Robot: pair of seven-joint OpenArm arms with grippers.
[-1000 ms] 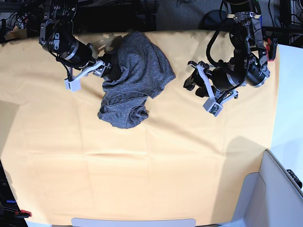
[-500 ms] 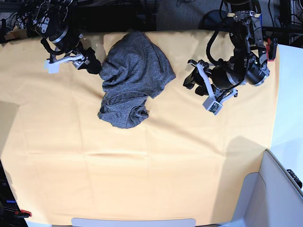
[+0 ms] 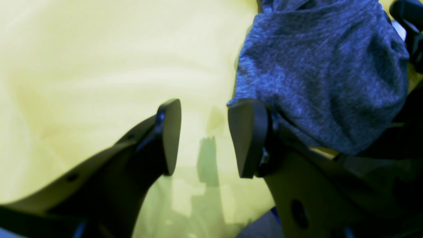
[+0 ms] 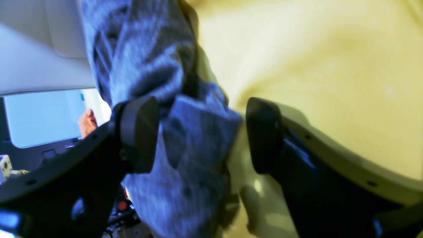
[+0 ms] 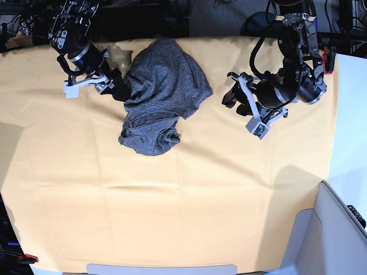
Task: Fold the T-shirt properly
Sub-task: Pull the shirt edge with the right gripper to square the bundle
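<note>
1. The heathered dark-grey soft knit T-shirt (image 5: pixel 162 100) is lying bunched and lumpy on the smooth yellow-orange cloth sheet (image 5: pixel 172 200).
2. The right gripper (image 5: pixel 94 87) is gaping beside the shirt's edge, gripping nothing.
3. The left gripper (image 5: pixel 245 110) is hovering open, well apart from the shirt.

This looks like a robotics lab. A counter (image 5: pixel 172 229) draped in a yellow-orange sheet (image 5: pixel 69 172) sits beneath two black arms, one at each far corner. Tangled cables (image 5: pixel 17 23) and dark equipment crowd the far edge, and a grey panel (image 5: pixel 338 229) stands at the near corner.
</note>
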